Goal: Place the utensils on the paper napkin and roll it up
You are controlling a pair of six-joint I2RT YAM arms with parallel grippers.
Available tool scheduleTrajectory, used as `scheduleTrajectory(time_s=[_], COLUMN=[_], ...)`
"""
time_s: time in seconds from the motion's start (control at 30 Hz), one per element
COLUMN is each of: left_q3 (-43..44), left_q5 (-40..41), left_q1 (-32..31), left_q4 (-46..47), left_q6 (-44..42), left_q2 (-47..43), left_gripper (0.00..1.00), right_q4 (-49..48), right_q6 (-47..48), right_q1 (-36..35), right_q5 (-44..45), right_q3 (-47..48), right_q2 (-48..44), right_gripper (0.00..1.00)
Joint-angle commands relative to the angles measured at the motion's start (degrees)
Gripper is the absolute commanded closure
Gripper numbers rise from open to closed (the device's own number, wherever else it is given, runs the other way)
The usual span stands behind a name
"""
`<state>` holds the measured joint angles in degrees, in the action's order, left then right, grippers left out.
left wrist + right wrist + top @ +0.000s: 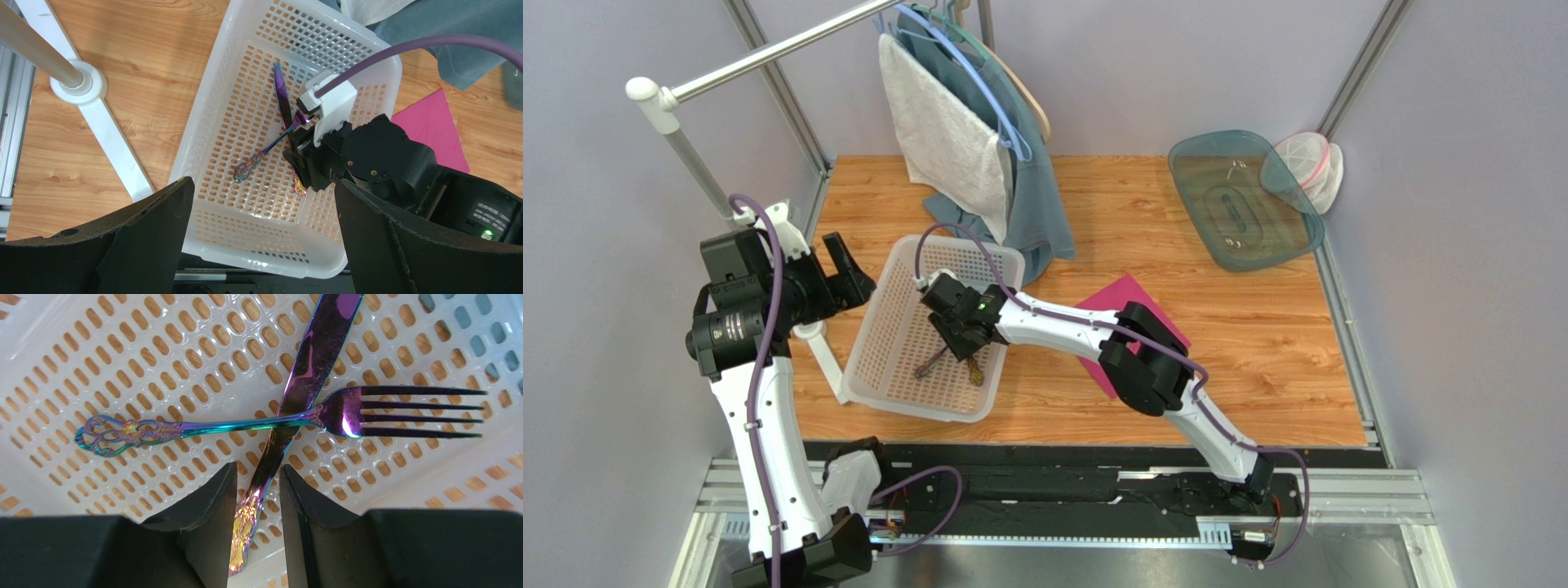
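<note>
Where right gripper (258, 496) sits: in basket (879, 368), narrow, astride knife (307, 373) handle; clamped or not, cannot tell.
Knife axis: toward 1 o'clock from gripper; iridescent purple.
Fork (368, 410): across knife, tines at 3 o'clock.
Left gripper (844, 272): wide, empty, basket's 9 o'clock rim.
Napkin (1112, 298): magenta, on table, basket's 3 o'clock.
Nearer arm: right.

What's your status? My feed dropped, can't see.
Left hand open above basket. Right hand straddling knife handle. Fork lies across knife. Napkin bare.
</note>
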<state>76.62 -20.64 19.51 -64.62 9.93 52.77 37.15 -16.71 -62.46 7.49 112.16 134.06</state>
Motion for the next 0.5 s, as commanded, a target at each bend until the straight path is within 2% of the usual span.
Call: scheduleTrajectory(time_s=[0.0, 0.1, 0.3, 0.47], left_q3=[-0.2, -0.2, 0.0, -0.5], left_q5=[0.2, 0.2, 0.2, -0.4], left_q1=[0.4, 0.4, 0.5, 0.4], left_q4=[-0.1, 0.2, 0.6, 1.3], left_q6=[-0.4, -0.4, -0.4, -0.2], left_q2=[-0.1, 0.2, 1.3, 1.9], left_gripper=[0.06, 0.06, 0.06, 0.06], right_q4=[-1.6, -1.6, -1.2, -0.3], right_q6=[-0.9, -0.9, -2.3, -1.8], right_q1=[-0.2, 0.0, 1.5, 3.0], right_q5=[1.7, 1.8, -0.9, -1.5], right_q3=[2.9, 2.8, 0.5, 0.9], right_q2=[2.3, 3.0, 3.6, 1.8], right_gripper=[0.65, 0.67, 0.99, 1.00])
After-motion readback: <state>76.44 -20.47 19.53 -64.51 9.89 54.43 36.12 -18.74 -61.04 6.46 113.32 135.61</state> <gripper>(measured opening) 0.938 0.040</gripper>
